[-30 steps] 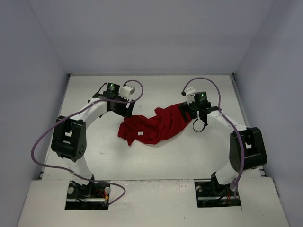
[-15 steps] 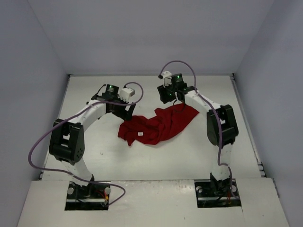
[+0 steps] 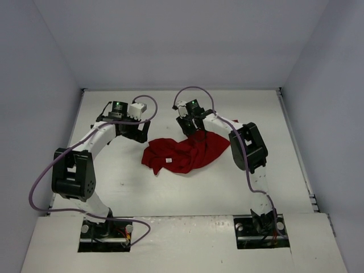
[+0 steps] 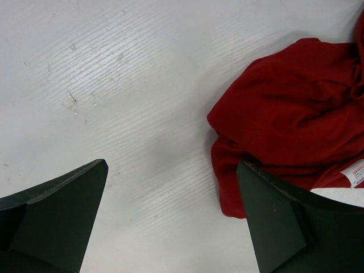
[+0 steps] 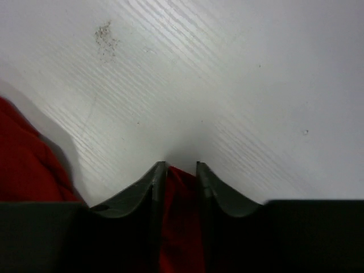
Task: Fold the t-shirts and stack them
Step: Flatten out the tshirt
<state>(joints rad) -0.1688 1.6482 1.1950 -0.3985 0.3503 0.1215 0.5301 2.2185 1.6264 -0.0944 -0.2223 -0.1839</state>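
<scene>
T-shirt (image 3: 185,153), dark red, lies crumpled in a heap about mid-table, slightly toward the far side. Its small white tag (image 3: 169,161) shows on the near-left part of the heap.

Starting on my left, the left arm rises from its base at the near edge and bends at a raised elbow. Its forearm reaches away and to the right, and a purple cable (image 3: 40,182) loops alongside it. The wrist is turned so the left gripper (image 4: 170,165) points down at the white table (image 3: 114,187), just beside the left edge of the shirt. Its fingers are spread wide with only bare tabletop between them, so it holds nothing. In the wrist view the red cloth sits off by the right-hand finger. I cannot tell whether that finger touches it.

Moving right, the right arm stands up from its base, with its elbow joint above the right end of the heap. Its forearm stretches away and to the left across the shirt, so the wrist sits past the heap's far edge, near the middle of the table. The right gripper (image 5: 181,166) is tipped down onto that far edge. Its fingers are drawn close together and pinch a narrow fold of the red cloth. More of the shirt shows at the left of that wrist view.
</scene>
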